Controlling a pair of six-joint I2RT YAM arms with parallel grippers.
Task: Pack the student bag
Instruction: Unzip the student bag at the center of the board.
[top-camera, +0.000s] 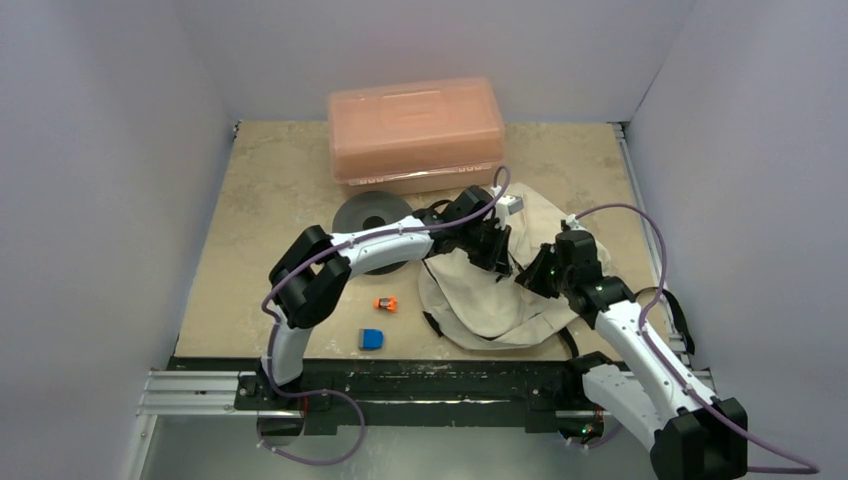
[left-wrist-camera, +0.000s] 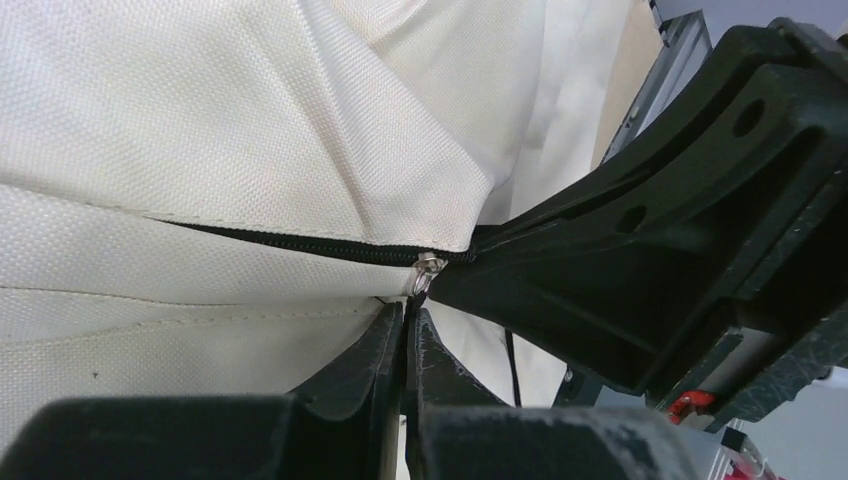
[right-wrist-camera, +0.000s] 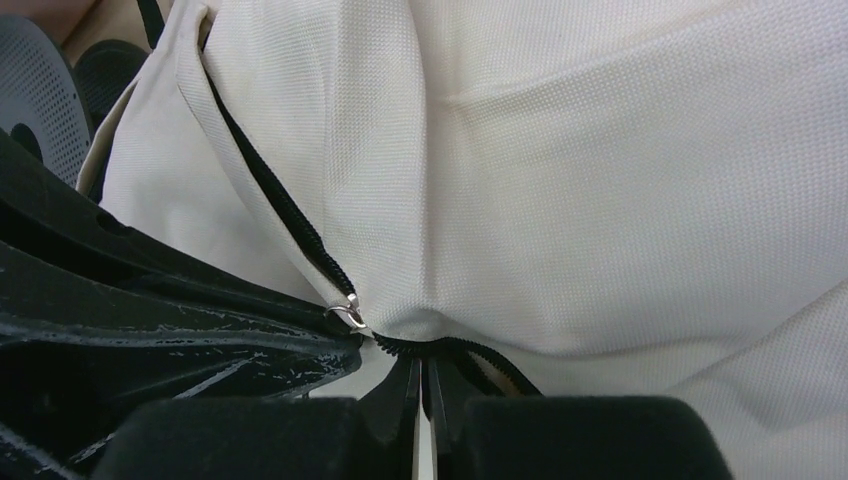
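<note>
So the left gripper (left-wrist-camera: 408, 325) is pinched tight on the silver zip pull (left-wrist-camera: 429, 268), and the right gripper (right-wrist-camera: 421, 380) is nipped onto the cloth just beside it. The student bag (top-camera: 490, 295) lies on the table (top-camera: 270, 200) near the pink box (top-camera: 415, 125). It looks light and floppy, so I'd hold pull and seam, not loose fabric.

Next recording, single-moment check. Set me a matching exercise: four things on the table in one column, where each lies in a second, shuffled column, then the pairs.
Things
1. student bag
2. pink box
3. grey disc
4. blue item

Places
A. farthest back on the table
B. nearest the table's front edge
C. between the box and the orange item
D. rightmost of the four

Pairs: 1-D; 2-A; 3-C; 4-B
</note>
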